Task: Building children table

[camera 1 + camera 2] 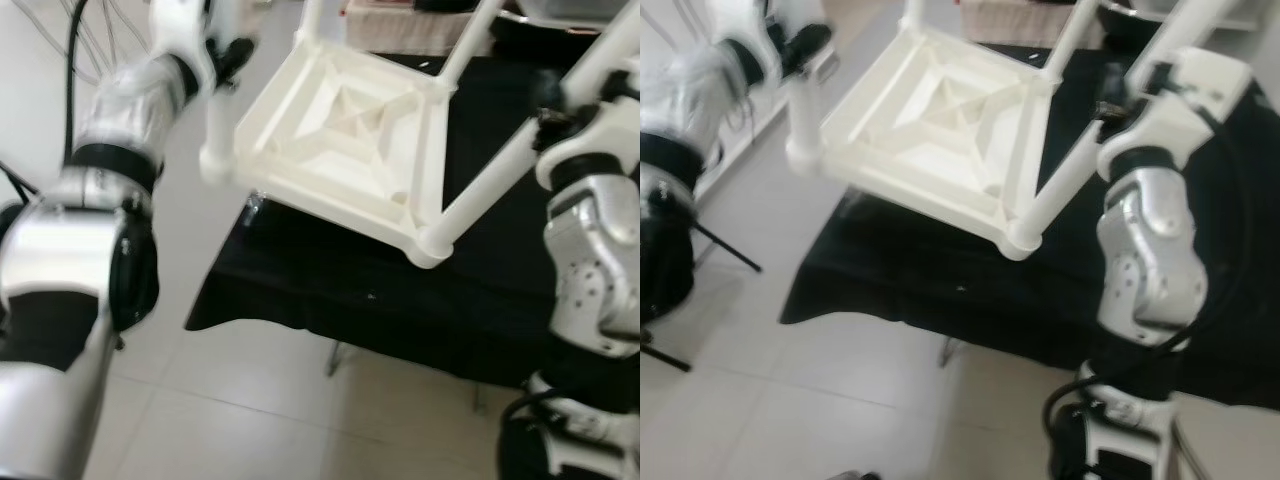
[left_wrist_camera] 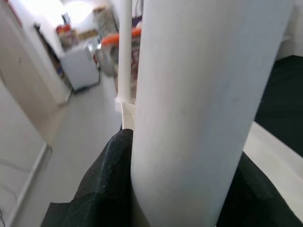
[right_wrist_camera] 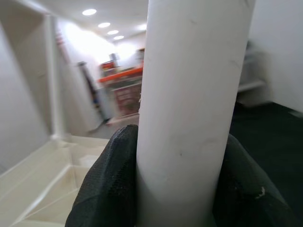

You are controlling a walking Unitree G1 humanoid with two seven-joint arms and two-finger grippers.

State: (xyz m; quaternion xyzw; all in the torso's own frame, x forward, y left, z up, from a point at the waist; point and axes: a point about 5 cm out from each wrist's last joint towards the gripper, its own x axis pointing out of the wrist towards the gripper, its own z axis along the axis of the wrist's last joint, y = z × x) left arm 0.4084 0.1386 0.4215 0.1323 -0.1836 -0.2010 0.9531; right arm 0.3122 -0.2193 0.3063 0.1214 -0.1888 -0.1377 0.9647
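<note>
White plastic makes up the children table, and you see it turned with its ribbed underside toward the head camera, tilted, above a surface covered with a black cloth. The square top has a frame of ribs that cross in the middle. Round white legs stand out from its corners.

Your left gripper is closed around one table leg. In the left wrist view the black fingers press on both sides of the thick white tube, with no gap. In the head views this leg is at the table's left corner, and the left arm reaches up to it; this part is blurred.

Your right gripper grips another leg in the same way, the black fingers tight on each side of the tube. In the head views this leg runs from the nearest corner socket up and to the right, to the wrist of the right arm. The table does not seem to rest on the cloth; the two grippers carry it.

Under the cloth you see a pale tiled floor. In the left wrist view, far behind, there are a white box-like unit and a container with an orange lid; what is inside them I cannot tell.
</note>
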